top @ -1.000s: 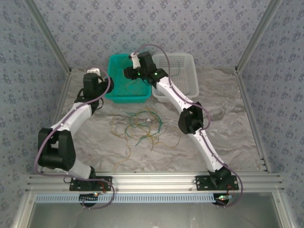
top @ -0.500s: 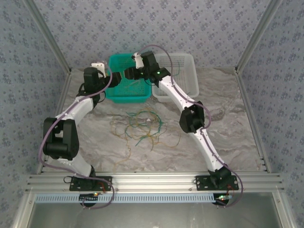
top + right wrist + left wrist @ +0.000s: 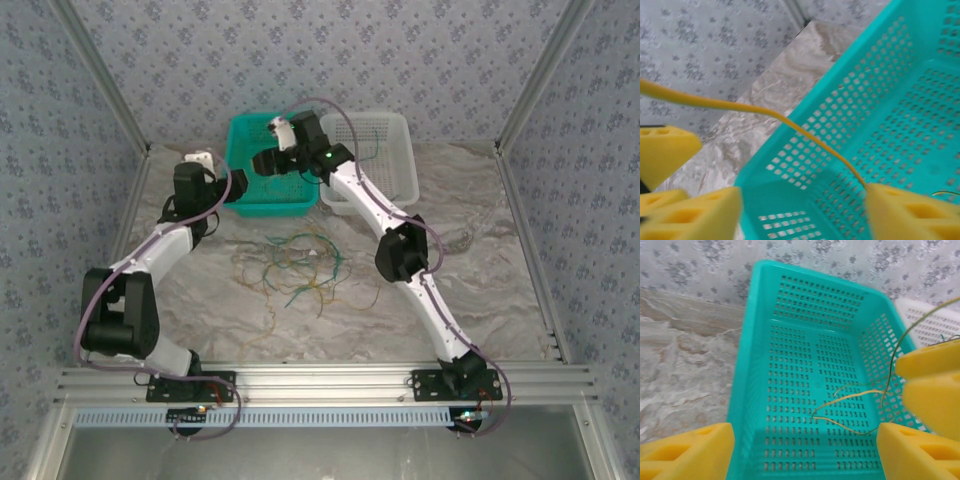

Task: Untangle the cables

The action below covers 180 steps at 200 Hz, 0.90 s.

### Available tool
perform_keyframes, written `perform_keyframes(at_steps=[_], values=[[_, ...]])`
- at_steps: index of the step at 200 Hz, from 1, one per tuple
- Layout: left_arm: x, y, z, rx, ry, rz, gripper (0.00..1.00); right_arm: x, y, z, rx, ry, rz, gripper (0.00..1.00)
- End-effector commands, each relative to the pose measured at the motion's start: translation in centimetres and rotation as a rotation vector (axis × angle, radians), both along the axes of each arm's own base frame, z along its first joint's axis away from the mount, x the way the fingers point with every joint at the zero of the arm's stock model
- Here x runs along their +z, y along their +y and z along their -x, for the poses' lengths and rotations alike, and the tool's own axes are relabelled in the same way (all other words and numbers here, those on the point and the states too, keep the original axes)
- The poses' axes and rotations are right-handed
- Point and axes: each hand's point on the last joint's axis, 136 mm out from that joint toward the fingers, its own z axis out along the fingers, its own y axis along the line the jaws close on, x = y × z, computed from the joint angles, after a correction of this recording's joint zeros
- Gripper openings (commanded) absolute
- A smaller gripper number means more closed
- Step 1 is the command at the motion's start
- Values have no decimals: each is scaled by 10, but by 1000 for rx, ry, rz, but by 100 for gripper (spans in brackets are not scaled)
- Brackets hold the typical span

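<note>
A tangle of dark green and yellow-tan cables (image 3: pixel 296 262) lies on the marble table (image 3: pixel 480 270) between the arms. One yellow cable (image 3: pixel 850 399) loops on the floor of the teal basket (image 3: pixel 815 355). My right gripper (image 3: pixel 802 215) hangs open over that basket (image 3: pixel 900 100), and a yellow cable (image 3: pixel 790 122) drapes across the view and ends against its right fingertip (image 3: pixel 910 215). My left gripper (image 3: pixel 805 455) is open at the basket's left side with nothing between its fingers. From above, the left gripper (image 3: pixel 238 186) and right gripper (image 3: pixel 263 161) are close together at the teal basket (image 3: pixel 250 135).
A white basket (image 3: pixel 395 130) stands to the right of the teal one and holds a few thin green strands. The right gripper's yellow fingers (image 3: pixel 935 385) crowd the right side of the left wrist view. Wallpapered walls and metal posts close the table in.
The right gripper's jaws have opened wide over the teal basket, and the yellow cable now hangs loose. The left gripper has dropped back slightly toward the basket's near left corner.
</note>
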Motion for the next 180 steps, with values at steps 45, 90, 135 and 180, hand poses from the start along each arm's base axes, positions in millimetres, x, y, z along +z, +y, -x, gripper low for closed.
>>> perform_keyframes(at_steps=[45,90,135,180], values=[[20,17,5,87,-66,-17,74,98,-6,12,-44,-22,-169,96],[32,13,3,51,-99,-42,70,107,-53,6,-279,71,-94,77],[38,-1,5,-36,-162,-41,68,41,-46,-4,-275,184,-18,46],[22,-20,0,-150,-142,-45,66,15,-38,2,-240,264,-11,22]])
